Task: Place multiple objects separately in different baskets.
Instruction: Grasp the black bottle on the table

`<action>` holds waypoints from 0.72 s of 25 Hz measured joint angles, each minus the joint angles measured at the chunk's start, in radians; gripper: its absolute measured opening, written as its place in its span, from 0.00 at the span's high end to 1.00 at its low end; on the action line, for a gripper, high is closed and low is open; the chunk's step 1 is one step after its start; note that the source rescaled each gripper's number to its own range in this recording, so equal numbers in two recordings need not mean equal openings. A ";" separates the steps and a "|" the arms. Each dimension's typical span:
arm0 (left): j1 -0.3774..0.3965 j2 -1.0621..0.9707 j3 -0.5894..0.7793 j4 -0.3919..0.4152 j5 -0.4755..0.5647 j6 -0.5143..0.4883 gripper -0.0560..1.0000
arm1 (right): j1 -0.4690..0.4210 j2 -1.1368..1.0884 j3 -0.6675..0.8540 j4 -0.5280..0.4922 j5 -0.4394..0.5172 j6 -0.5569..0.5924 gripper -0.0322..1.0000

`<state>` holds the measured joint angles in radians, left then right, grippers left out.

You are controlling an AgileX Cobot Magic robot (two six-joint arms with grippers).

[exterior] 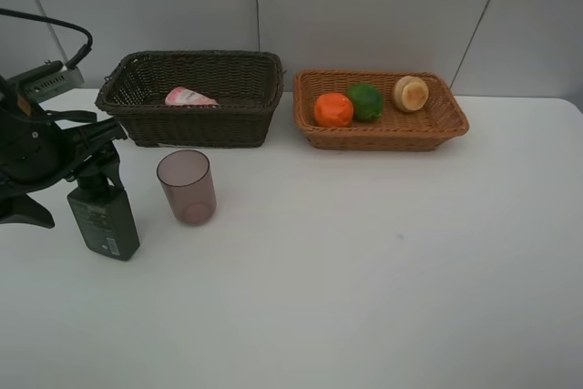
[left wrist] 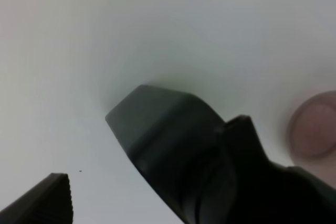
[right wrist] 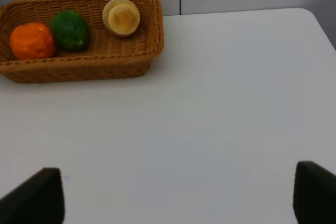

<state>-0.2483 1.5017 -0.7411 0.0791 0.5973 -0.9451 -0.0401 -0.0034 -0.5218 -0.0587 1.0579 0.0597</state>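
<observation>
Nearest, at the lower left of the frame, the dark green square bottle [exterior: 103, 220] stands upright on the table [exterior: 364, 298], not yet in a basket. The left gripper [exterior: 96, 168] sits over its top with jaws spread wide, one on either side, clamping nothing. A clear gap shows on one side; whether the other finger touches I cannot tell. That straddle looks like the set-up for a pinch and lift. Just right of the bottle stands the translucent mauve cup [exterior: 187, 187], open end up. The right gripper [right wrist: 178, 200] hangs wide and empty over bare table. Farther back, the dark brown basket [exterior: 196, 125] holds the pink squeeze bottle [exterior: 187, 97]. The light tan basket [exterior: 383, 138] holds the orange [exterior: 333, 109], lime [exterior: 366, 101] and peach-coloured fruit [exterior: 411, 93], so fruit and containers seem to be sorted apart.
</observation>
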 joint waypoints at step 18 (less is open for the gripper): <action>0.000 -0.102 0.010 -0.001 0.038 -0.126 0.00 | 0.000 0.000 0.000 0.000 0.000 0.000 0.12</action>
<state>-0.2483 1.3998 -0.7309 0.0780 0.6353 -1.0711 -0.0401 -0.0034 -0.5218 -0.0587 1.0579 0.0597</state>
